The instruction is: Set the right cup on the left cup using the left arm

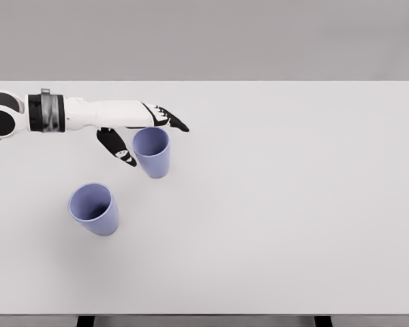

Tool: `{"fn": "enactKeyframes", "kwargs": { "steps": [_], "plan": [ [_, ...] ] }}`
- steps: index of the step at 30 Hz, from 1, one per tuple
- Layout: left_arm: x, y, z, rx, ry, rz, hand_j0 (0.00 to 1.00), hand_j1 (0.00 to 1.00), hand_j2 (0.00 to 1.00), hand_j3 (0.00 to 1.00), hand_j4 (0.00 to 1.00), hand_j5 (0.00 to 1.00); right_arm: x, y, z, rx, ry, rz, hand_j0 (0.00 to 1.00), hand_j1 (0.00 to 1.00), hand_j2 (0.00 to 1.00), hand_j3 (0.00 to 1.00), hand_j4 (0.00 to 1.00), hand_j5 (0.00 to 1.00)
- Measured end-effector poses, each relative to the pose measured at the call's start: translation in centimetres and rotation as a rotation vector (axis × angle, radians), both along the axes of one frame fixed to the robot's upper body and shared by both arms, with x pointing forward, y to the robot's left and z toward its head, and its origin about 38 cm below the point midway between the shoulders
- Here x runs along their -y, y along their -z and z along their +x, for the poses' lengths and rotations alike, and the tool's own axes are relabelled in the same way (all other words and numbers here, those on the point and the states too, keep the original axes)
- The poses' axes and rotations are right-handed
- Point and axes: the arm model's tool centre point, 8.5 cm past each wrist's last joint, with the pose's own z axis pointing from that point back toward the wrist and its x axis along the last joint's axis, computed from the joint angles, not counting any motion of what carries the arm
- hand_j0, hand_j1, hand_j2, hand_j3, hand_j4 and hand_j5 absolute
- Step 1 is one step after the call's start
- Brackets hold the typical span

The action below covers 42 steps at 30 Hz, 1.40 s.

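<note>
Left hand [142, 133]: I see it spread around the right cup's rim, thumb on the near-left side, fingers behind; contact unclear.
Right cup [152, 152]: upright on the tabletop [293, 204], left of centre.
Left cup [95, 208]: upright, nearer me, apart.
Room: wide bare surface rightward; all edges well off.

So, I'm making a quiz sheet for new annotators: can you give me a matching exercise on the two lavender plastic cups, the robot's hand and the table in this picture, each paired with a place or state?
Things:
1. right lavender plastic cup
2. left lavender plastic cup
3. left white-and-black five-finger hand
4. white flat table

Places or states:
A. stands alone, nearer the front edge
B. carries both cups
C. open, thumb and fingers either side of a cup's rim
D. upright between thumb and fingers

Pairs: 1-D, 2-A, 3-C, 4-B
</note>
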Motion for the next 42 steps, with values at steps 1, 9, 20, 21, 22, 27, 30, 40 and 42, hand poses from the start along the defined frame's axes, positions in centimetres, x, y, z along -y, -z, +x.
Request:
{"fn": "enactKeyframes", "kwargs": {
  "steps": [1, 9, 20, 21, 22, 27, 30, 40, 42],
  "plan": [
    [0.0, 0.0, 0.0, 0.000, 0.001, 0.000, 1.00, 1.00, 1.00, 1.00, 1.00, 1.00, 0.0, 0.0, 0.0, 0.000, 0.000, 0.000, 1.00, 1.00, 1.00, 1.00, 1.00, 1.00],
    [-0.2, -0.1, 0.1, 0.001, -0.006, 0.000, 1.00, 1.00, 1.00, 1.00, 1.00, 1.00, 0.0, 0.0, 0.0, 0.000, 0.000, 0.000, 1.00, 1.00, 1.00, 1.00, 1.00, 1.00],
    [-0.9, 0.9, 0.8, 0.017, -0.034, 0.055, 1.00, 1.00, 1.00, 1.00, 1.00, 1.00, 0.0, 0.0, 0.0, 0.000, 0.000, 0.000, 1.00, 1.00, 1.00, 1.00, 1.00, 1.00],
    [-0.8, 0.9, 0.9, 0.021, -0.032, 0.059, 1.00, 1.00, 1.00, 1.00, 1.00, 1.00, 0.0, 0.0, 0.0, 0.000, 0.000, 0.000, 1.00, 1.00, 1.00, 1.00, 1.00, 1.00],
    [-0.6, 1.0, 0.9, 0.023, -0.028, 0.062, 1.00, 1.00, 1.00, 1.00, 1.00, 1.00, 0.0, 0.0, 0.1, 0.002, 0.000, 0.000, 1.00, 1.00, 1.00, 1.00, 1.00, 1.00],
    [0.3, 1.4, 1.2, 0.027, -0.018, 0.072, 1.00, 1.00, 1.00, 1.00, 1.00, 1.00, 0.0, 0.0, 0.0, 0.000, 0.000, 0.000, 1.00, 1.00, 1.00, 1.00, 1.00, 1.00],
    [0.2, 2.6, 0.9, 0.005, -0.021, 0.074, 1.00, 1.00, 1.00, 1.00, 1.00, 1.00, 0.0, 0.0, 0.0, 0.000, 0.000, 0.000, 1.00, 1.00, 1.00, 1.00, 1.00, 1.00],
    [0.1, 2.9, 1.1, 0.002, -0.033, 0.067, 0.61, 0.61, 0.61, 0.61, 0.61, 0.61, 0.0, 0.0, 0.0, 0.000, 0.000, 0.000, 1.00, 1.00, 1.00, 1.00, 1.00, 1.00],
    [0.1, 2.8, 1.1, 0.003, -0.034, 0.063, 0.61, 0.61, 0.61, 0.61, 0.61, 0.61, 0.0, 0.0, 0.0, 0.000, 0.000, 0.000, 1.00, 1.00, 1.00, 1.00, 1.00, 1.00]
  ]
}}
